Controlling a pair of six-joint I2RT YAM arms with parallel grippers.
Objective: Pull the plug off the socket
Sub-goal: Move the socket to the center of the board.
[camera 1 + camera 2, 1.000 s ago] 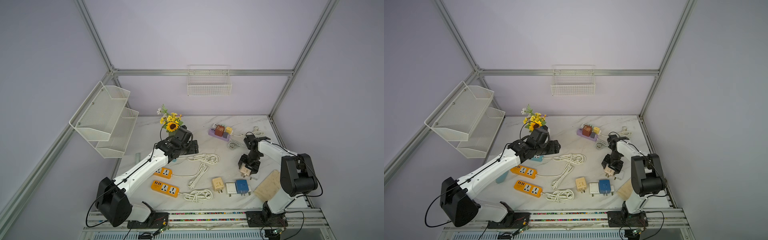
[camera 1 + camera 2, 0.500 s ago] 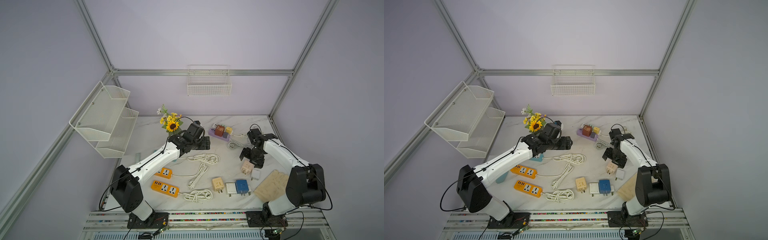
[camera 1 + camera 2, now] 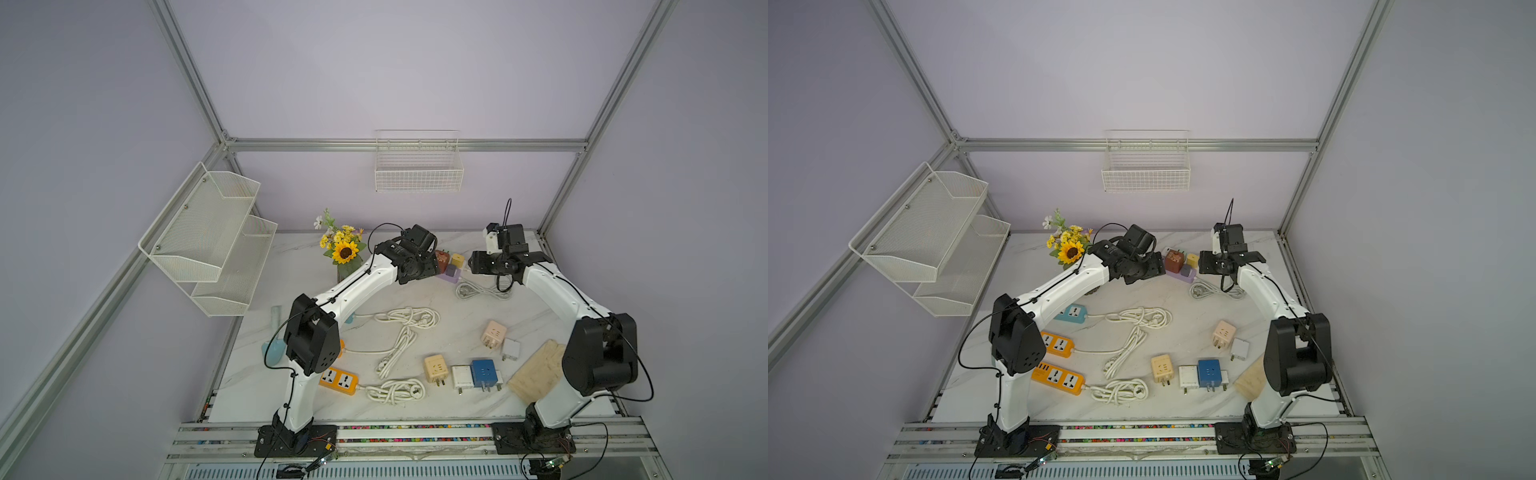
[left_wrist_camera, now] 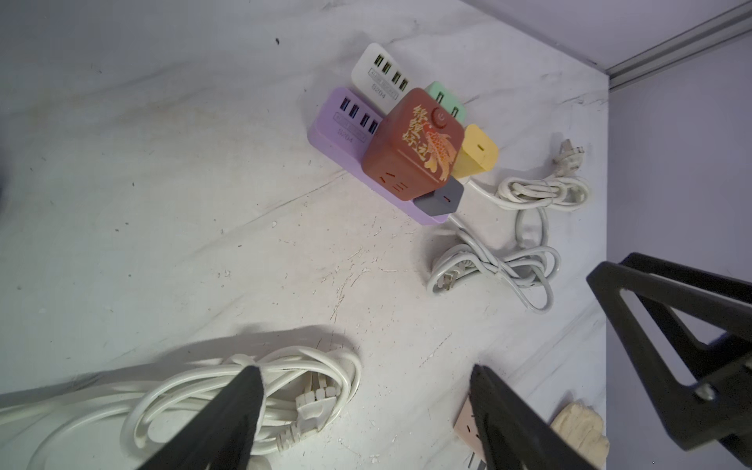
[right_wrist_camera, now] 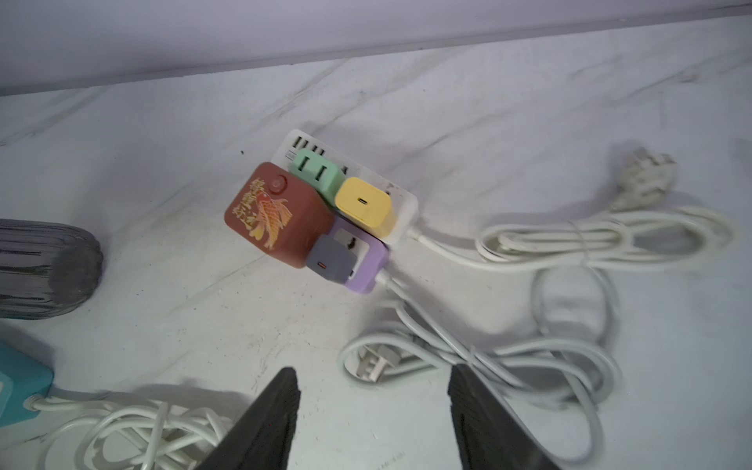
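A white marble-look tabletop [image 3: 457, 328] in a lilac-walled booth, with both arms reaching toward its far edge. There a purple plastic power strip [image 4: 346, 138] lies with a red-brown cube adapter bearing a gold fish [image 4: 413, 144] and a small grey plug [image 4: 439, 199] seated in it. The left gripper [image 4: 364, 368] and right gripper [image 5: 372, 368] are each near the strip but not touching it, jaws apart and empty. Only the wrist views clearly show a white power strip [image 5: 401, 199] just behind, carrying a mint-green charger [image 5: 319, 173] and a yellow charger [image 5: 364, 201]. The right wrist view also takes in a grey ribbed vase [image 5: 44, 268].
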